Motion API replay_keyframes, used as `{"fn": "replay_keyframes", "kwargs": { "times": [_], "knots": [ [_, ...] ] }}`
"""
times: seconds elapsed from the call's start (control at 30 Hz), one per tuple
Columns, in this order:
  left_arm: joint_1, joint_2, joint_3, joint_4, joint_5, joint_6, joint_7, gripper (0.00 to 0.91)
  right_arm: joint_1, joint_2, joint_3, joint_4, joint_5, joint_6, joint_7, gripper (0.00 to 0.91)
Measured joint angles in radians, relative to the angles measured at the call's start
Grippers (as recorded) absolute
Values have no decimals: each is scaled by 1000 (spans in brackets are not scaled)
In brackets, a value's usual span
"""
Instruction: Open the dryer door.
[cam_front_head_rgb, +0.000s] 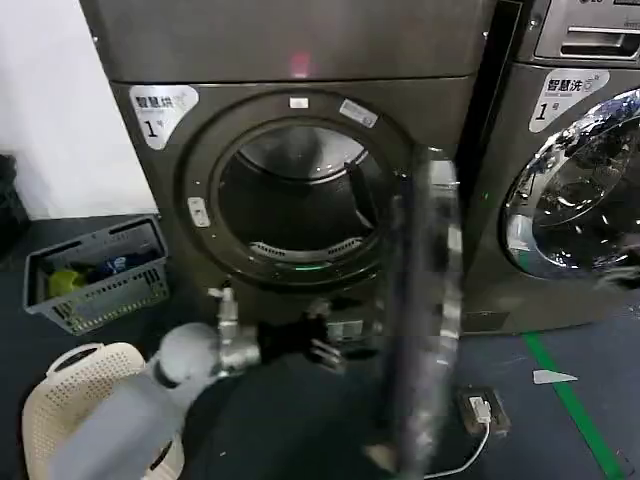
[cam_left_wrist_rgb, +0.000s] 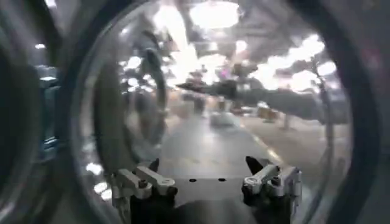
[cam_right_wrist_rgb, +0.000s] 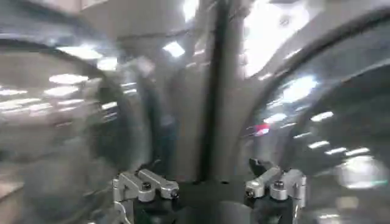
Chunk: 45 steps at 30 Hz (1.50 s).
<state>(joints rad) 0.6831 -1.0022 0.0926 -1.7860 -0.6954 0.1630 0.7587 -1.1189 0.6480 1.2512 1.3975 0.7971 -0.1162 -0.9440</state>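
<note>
Dryer door (cam_front_head_rgb: 425, 310) stands ajar beside the spread, empty left end effector (cam_front_head_rgb: 325, 345).

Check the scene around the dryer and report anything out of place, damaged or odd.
Nothing stands out. The dryer door stands swung open, edge-on to the head camera, as intended, and the dryer drum looks empty. The left gripper hangs open beside the door. A white connector and cable lie on the floor.

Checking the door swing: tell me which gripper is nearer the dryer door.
Left. The left gripper sits just beside the open dryer door; the right gripper faces the gap between both machines.
</note>
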Motion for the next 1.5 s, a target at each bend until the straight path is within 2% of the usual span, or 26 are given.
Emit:
{"fn": "replay_keyframes", "kwargs": {
  "times": [0.17,0.27,0.4,0.57,0.8,0.93,1.03,1.17,1.33,1.5],
  "knots": [
    [-47,-41,92,30,1,-22,-49,907,-119,24,261,17,-77,-48,246,907],
    [-81,-73,148,57,2,-34,-101,907,-173,40,385,29,-73,-79,408,907],
    [-147,-121,224,104,6,-47,-134,907,-223,83,500,66,-113,-79,613,907],
    [-226,-193,297,172,48,-59,-162,907,-262,151,604,120,-140,-79,749,907],
    [-305,-329,354,287,92,-96,-240,907,-319,187,722,130,-181,-75,819,907],
    [-353,-404,383,364,116,-111,-280,907,-347,213,760,148,-179,-75,807,907],
    [-388,-461,401,424,132,-161,-334,907,-357,224,771,160,-174,-75,807,907],
    [-415,-511,406,487,133,-162,-345,907,-361,230,772,170,-173,-75,807,907],
    [-422,-540,408,511,157,-163,-359,907,-346,235,758,174,-174,-73,811,907],
    [-414,-568,410,536,222,-201,-382,907,-343,239,753,186,-174,-78,812,907]
  ]
}}
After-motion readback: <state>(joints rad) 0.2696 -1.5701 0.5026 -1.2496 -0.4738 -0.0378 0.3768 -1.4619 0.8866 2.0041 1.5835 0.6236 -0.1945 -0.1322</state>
